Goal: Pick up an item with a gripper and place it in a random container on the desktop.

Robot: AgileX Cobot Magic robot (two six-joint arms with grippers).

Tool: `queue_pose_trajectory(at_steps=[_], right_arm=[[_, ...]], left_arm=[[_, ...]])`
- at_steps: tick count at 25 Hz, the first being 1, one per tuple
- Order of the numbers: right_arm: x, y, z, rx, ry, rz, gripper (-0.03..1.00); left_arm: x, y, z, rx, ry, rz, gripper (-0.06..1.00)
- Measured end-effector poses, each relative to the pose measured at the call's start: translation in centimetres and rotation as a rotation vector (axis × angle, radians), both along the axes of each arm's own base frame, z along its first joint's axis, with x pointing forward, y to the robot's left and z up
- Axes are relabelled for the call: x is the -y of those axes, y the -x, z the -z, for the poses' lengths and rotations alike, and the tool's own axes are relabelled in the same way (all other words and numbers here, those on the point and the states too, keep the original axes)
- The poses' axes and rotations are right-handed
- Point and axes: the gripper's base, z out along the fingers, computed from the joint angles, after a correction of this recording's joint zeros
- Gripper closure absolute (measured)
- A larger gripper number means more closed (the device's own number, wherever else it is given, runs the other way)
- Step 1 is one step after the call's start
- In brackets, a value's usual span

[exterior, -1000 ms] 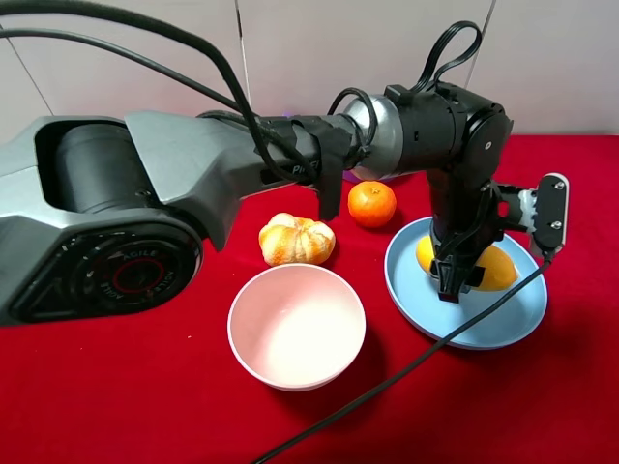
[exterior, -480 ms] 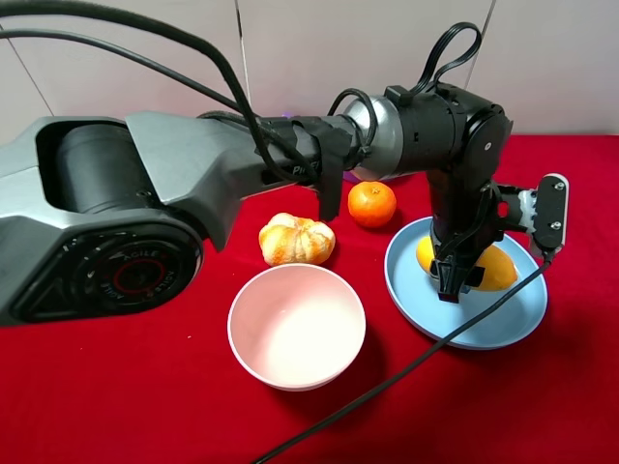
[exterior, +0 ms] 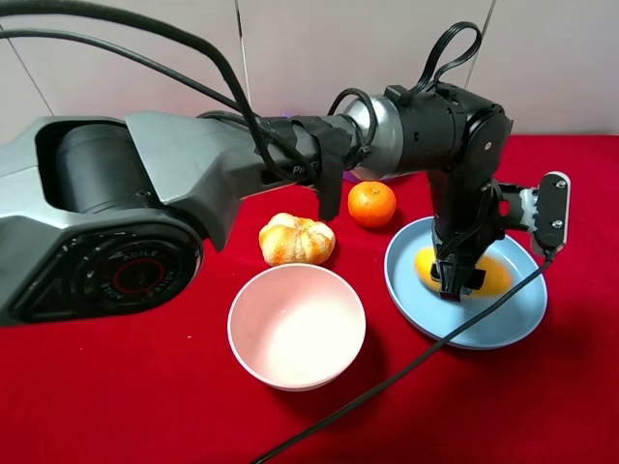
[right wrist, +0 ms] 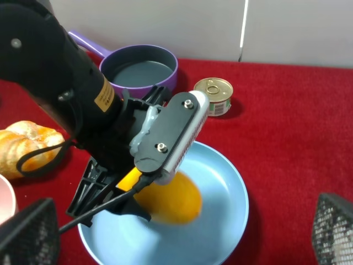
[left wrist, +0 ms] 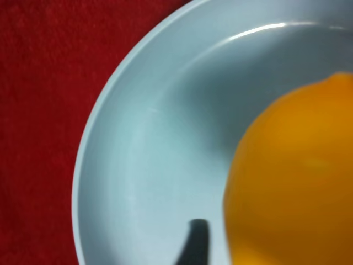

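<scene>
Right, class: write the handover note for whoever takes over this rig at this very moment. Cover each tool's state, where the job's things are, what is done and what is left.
Left tool: over the plate, one finger just clear of the mango, so it looks open.
Right tool: open, empty, away from the plate.
Things: mango lies in the light-blue plate on the red desktop.
Done: pick and place.
Left: lift the left tool clear of the plate.
</scene>
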Motion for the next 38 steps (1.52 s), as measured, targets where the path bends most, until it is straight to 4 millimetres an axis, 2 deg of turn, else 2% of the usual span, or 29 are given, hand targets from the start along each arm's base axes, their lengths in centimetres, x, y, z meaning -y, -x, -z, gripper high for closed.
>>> queue_pose_trajectory(at_steps=[4,17,27,31,38], right_arm=[[0.0,0.0,0.0,0.000,0.000,0.000,0.27],[0.0,0.0,0.0,0.000,-0.001,-0.001,0.27],[0.0,0.0,0.0,0.000,-0.001,-0.001,0.27],[0.0,0.0,0.0,0.000,-0.001,-0.001,0.27],[0.0,0.0,0.0,0.000,-0.001,-0.001,0.27]], left_arm=[[0.0,0.0,0.0,0.000,0.000,0.000,0.10],[0.0,0.0,0.0,-0.001,0.000,0.000,0.08],[-0.2,0.2,-0.1,-0.018,-0.022,0.003,0.00],[-0.7,0.5,-1.9,-0.031,-0.037,0.003,0.00],[-2.7,1.1,-6.5,-0.049,-0.116,-0.050,0.00]])
